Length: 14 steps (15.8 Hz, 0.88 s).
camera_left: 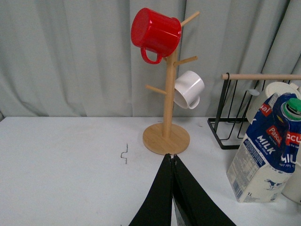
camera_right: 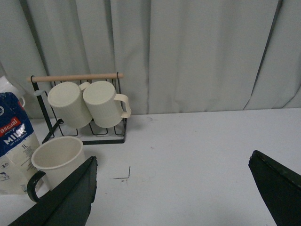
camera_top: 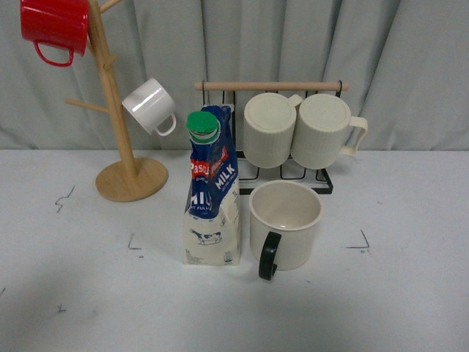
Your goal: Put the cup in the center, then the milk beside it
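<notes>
**Cup and milk both set down, side by side**

Looks essentially finished. Cup (camera_top: 285, 224) upright on the worktop (camera_top: 410, 293) between the corner marks, handle toward the camera. Milk (camera_top: 211, 192) upright just beside it on the left, close but apparently not touching. Neither held. Left gripper (camera_left: 174, 162) pressed closed on nothing, well short of the carton. Right gripper (camera_right: 171, 186) spread wide and empty, near the cup. Little left to do, judging by this, beyond pulling both arms clear; centring only roughly checkable against the marks.

5 mugs (camera_top: 286, 224), 1 milk carton (camera_top: 211, 198)
</notes>
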Motion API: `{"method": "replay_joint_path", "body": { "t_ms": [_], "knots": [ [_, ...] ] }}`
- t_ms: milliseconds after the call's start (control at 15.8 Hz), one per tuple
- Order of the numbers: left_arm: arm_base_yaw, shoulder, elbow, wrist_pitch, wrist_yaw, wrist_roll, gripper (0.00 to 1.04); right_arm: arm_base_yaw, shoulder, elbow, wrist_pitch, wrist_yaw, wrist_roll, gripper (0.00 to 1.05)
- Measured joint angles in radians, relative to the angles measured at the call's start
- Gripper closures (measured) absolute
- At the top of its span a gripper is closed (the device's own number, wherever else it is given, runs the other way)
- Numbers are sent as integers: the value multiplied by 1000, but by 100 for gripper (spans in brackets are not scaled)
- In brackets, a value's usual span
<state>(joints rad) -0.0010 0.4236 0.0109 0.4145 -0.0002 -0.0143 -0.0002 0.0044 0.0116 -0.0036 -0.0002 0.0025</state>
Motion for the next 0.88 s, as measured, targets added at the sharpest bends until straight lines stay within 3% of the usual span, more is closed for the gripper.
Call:
{"method": "replay_joint_path", "body": {
  "t_ms": [822,885],
  "knots": [
    [0,-251,0,-241,0,0,103,0,0,0,0,0,0,6],
    [0,-346,1,-394,3,0,103,0,0,0,0,0,0,6]
  ]
}}
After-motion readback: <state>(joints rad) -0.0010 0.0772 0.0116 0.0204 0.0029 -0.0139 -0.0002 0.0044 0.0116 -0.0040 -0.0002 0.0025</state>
